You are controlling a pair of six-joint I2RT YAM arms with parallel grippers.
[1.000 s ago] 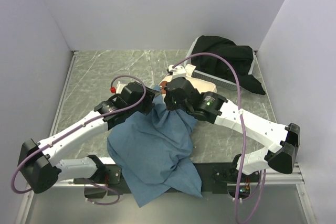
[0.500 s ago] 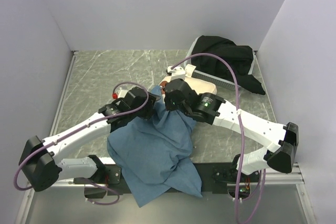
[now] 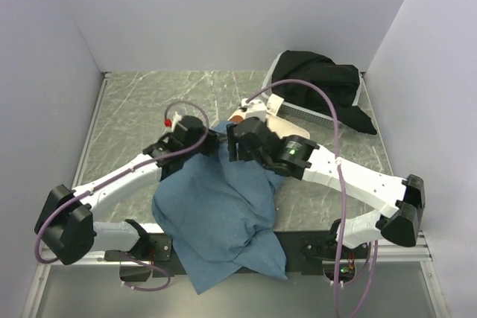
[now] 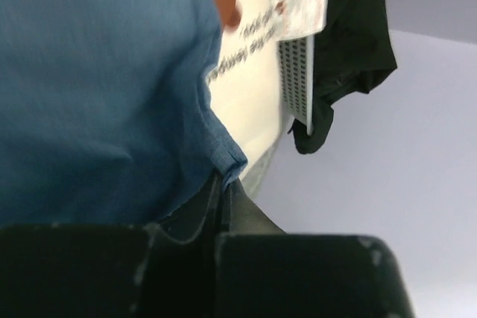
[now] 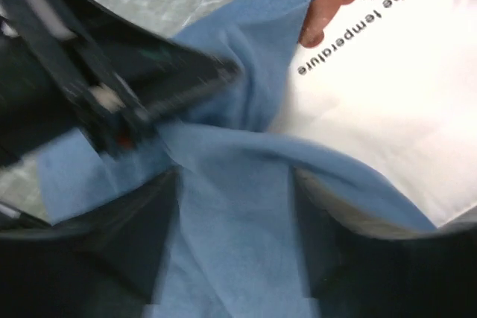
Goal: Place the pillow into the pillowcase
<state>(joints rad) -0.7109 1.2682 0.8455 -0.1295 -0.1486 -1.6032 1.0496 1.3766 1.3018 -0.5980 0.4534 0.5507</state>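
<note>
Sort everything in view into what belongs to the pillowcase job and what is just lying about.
Job: pillow; pillowcase; left gripper, pinching the pillowcase hem; right gripper, at its fabric.
Lying about: black cloth; white perforated basket under it.

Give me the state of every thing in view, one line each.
pillow: partly inside the case, bear-print end exposed
pillowcase: wrinkled, mouth drawn over the pillow's near part, other end hanging off the table's near edge
left gripper: shut on the pillowcase hem
right gripper: fingers either side of a pillowcase fold, grip unclear
black cloth: crumpled, draped over the basket
white basket: mostly covered by the cloth
</note>
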